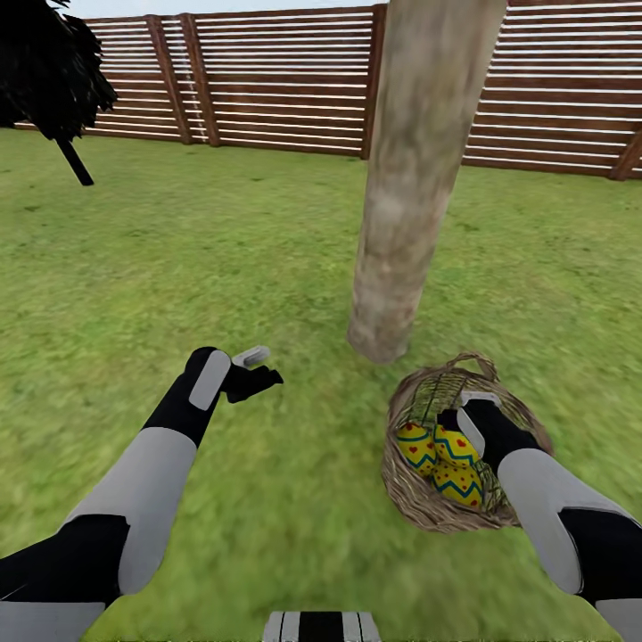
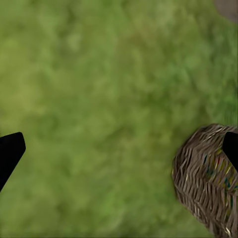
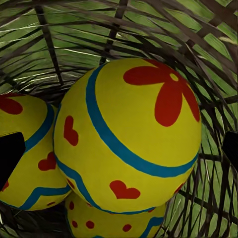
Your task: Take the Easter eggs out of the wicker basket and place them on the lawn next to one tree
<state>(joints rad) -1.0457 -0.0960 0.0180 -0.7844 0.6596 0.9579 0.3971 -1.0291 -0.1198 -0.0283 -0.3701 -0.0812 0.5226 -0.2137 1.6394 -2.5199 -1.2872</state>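
The wicker basket [image 1: 403,495] stands on the lawn [image 1: 223,250] just in front of the tree [image 1: 401,223], right of its trunk base. Three yellow Easter eggs [image 1: 415,446] with blue bands and red marks lie inside it. My right gripper [image 1: 453,421] reaches down into the basket. In the right wrist view it [image 3: 121,148] is open, its fingertips [image 3: 10,153] either side of the top egg [image 3: 129,134] and apart from it. My left gripper [image 1: 259,370] hovers open and empty over the grass left of the basket [image 2: 203,173].
A brown slat fence [image 1: 285,80] closes the far side of the garden. A small black conifer [image 1: 45,62] stands at the far left. Open grass stretches all around the trunk, whose base [image 2: 228,7] also appears in the left wrist view.
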